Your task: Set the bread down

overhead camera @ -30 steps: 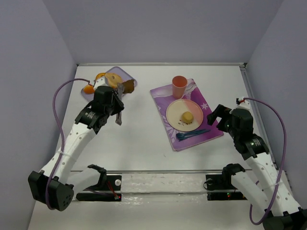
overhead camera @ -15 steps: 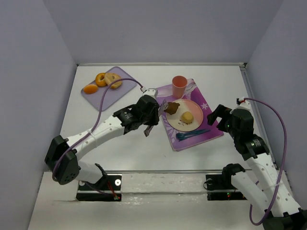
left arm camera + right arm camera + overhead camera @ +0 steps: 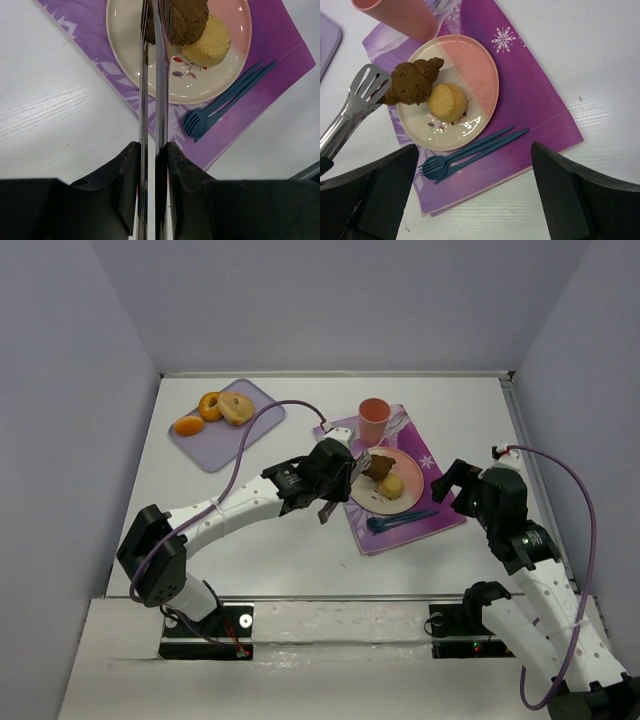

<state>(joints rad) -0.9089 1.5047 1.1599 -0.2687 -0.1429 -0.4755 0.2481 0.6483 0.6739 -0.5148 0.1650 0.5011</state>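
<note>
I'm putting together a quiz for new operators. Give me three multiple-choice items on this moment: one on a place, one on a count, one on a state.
1. Where is the brown bread?
A on the bare table
B in the tongs, over the plate
C inside the pink cup

2. How many pieces lie on the lavender tray?
A one
B three
C five

3. How is the right gripper?
A open
B shut on the brown bread
C shut on the tongs

Key: 1 B, the tongs pinch it above the plate; 2 B, three pieces show on the tray; 3 A, its fingers stand wide apart, holding nothing.
</note>
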